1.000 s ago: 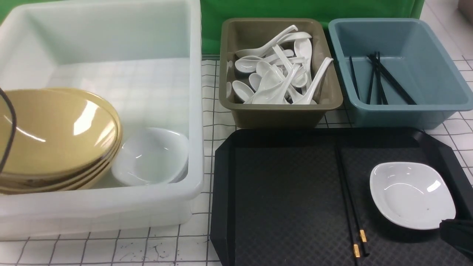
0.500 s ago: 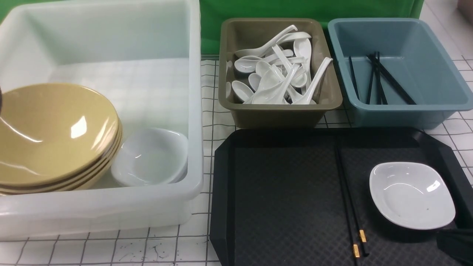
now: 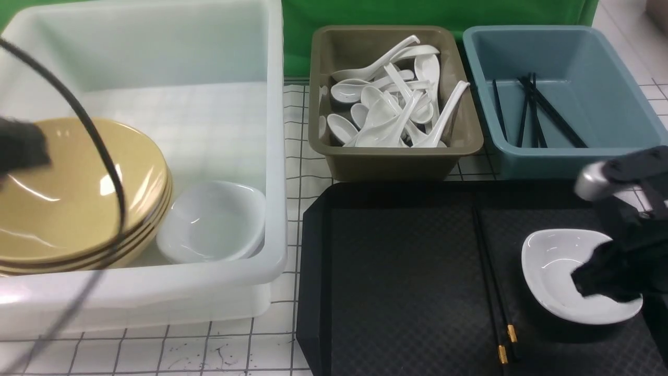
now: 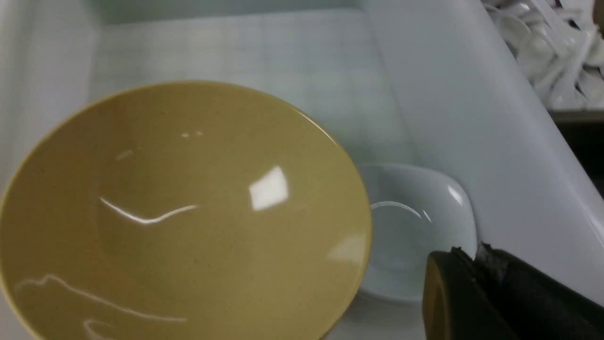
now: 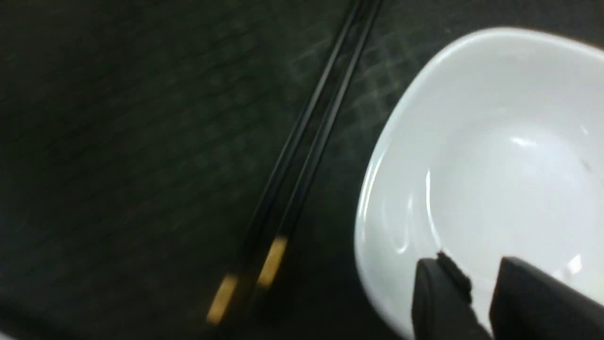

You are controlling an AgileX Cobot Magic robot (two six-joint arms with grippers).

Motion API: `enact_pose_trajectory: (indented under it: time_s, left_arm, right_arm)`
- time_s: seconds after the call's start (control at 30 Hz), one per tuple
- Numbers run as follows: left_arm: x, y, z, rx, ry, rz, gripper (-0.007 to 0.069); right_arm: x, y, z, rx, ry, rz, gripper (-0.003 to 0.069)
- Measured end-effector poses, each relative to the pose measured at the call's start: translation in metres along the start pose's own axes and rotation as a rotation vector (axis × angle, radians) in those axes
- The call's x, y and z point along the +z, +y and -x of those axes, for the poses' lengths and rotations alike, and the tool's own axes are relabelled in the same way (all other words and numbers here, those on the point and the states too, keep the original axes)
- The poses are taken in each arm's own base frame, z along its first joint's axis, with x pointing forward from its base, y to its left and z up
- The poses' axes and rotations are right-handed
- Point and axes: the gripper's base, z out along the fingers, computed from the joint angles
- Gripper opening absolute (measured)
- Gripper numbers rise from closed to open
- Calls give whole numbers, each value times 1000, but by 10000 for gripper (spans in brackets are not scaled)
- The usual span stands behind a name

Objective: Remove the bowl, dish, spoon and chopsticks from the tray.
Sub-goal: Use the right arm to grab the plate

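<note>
Front view: the right arm slants down over the tray (image 3: 396, 282), right gripper (image 3: 589, 284) above the dish (image 3: 548, 256) beside the chopsticks (image 3: 488, 271), left gripper (image 3: 23, 146) above the bowl (image 3: 68, 219) in the white tub (image 3: 276, 156); left wrist view: jaws clenched, empty; right wrist view: jaws slightly parted.

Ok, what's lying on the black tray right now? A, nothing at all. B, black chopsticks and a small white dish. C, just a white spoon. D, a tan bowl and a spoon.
B: the black chopsticks and the small white dish lie on the black tray; the tan bowls sit in the white tub, and the spoons in the olive-brown tub.
</note>
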Motion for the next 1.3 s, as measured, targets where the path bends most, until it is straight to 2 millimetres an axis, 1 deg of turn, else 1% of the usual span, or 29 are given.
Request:
enact_pose_trajectory:
  time_s: [0.07,0.13,0.2,0.23,0.3,0.4,0.47,0.53,0.57,0.63,0.67,0.7,0.73,0.77,0.8,0.83,0.93,0.97,1.03,1.1,1.13,1.2,1.23,1.3]
  left_arm:
    - [-2,-3,-12,35,10,-7,-3]
    - [-5,-4,-25,57,15,-12,-8]
    - [-8,-4,-43,63,3,-7,-10]
    - [-9,-3,-48,66,-7,-2,-11]
    - [-11,-1,-65,86,-59,18,-13]
    - [-14,1,-77,111,-142,38,-13]
    - [-14,2,-80,116,-170,42,-13]
    - [-15,2,-85,123,-219,46,-13]
    - [-14,2,-88,121,-242,45,-13]
    - [-12,2,-92,117,-258,44,-13]
    - [-11,2,-94,112,-267,42,-13]
    - [-9,2,-95,108,-275,41,-13]
    - [-8,2,-96,99,-281,39,-13]
    - [-8,2,-96,97,-281,39,-13]
    - [-7,2,-96,90,-291,36,-13]
    - [-7,2,-96,87,-294,35,-13]
    - [-7,2,-95,82,-303,34,-13]
    - [-7,2,-95,83,-306,34,-13]
    - [-7,2,-95,85,-310,34,-13]
    - [-7,2,-95,85,-313,34,-13]
    - [-7,2,-95,84,-313,34,-13]
    - [-7,2,-95,80,-314,33,-13]
    - [-7,2,-95,80,-314,33,-13]
    - [-7,2,-94,74,-322,32,-13]
  right_arm:
    - [16,-4,9,3,28,-2,165]
    - [30,-7,13,7,57,-1,147]
    - [48,-9,17,8,94,2,125]
    - [54,-8,18,4,109,6,120]
    - [61,-1,23,-12,117,21,119]
    - [58,7,31,-34,97,33,135]
    - [54,7,33,-42,90,28,150]
    - [43,0,36,-61,75,-15,192]
    - [34,-8,36,-41,57,-52,224]
    - [23,-19,35,-10,40,-96,275]
    - [16,-32,34,56,25,-128,312]
    - [14,-37,32,85,21,-141,330]
    - [13,-45,29,120,23,-157,353]
    - [13,-45,28,119,24,-158,357]
    - [18,-51,21,157,38,-165,374]
    - [22,-52,18,172,49,-165,380]
    - [44,-54,5,213,110,-146,387]
    - [51,-54,2,226,129,-137,386]
    - [57,-55,2,240,130,-132,370]
    - [58,-55,3,237,123,-129,321]
    - [57,-54,4,224,115,-126,280]
    - [51,-53,5,219,99,-121,238]
    - [49,-52,5,216,94,-121,235]
    - [34,-49,8,200,74,-116,172]
